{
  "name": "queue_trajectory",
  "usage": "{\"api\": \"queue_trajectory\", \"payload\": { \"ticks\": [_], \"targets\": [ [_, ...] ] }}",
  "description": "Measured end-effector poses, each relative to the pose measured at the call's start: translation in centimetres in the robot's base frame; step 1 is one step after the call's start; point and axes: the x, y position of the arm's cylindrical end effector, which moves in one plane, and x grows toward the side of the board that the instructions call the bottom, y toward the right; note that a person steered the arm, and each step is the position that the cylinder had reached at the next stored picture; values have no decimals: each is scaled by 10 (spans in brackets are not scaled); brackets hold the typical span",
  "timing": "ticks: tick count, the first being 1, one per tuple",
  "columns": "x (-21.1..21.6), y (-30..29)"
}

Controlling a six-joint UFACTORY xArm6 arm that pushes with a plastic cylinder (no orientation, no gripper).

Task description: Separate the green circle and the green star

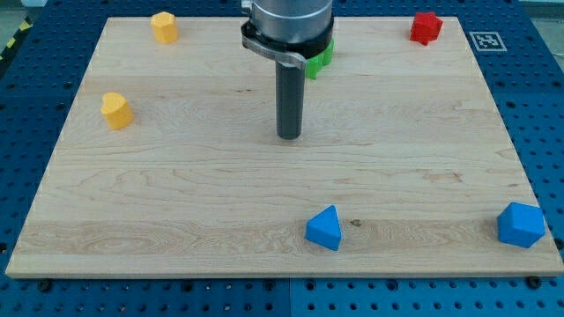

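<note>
A green block (319,60) shows only in part at the view's top centre, behind the arm's body; I cannot tell whether it is the star or the circle. A second green block shows in part close beside it, behind the arm. My tip (289,136) rests on the board below the green blocks, apart from them, near the board's middle.
A yellow block (164,26) sits at the top left and a yellow block (116,110) at the left. A red block (426,27) is at the top right. A blue block (324,228) is at the bottom centre, a blue block (520,224) at the bottom right edge.
</note>
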Motion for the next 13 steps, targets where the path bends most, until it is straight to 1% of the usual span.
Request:
{"api": "queue_trajectory", "payload": {
  "ticks": [2,3,5,10,11,12,13],
  "targets": [
    [-1,-1],
    [-24,-11],
    [-102,-22],
    [-108,-22],
    [-124,-17],
    [-157,-13],
    [-168,20]
  ]
}}
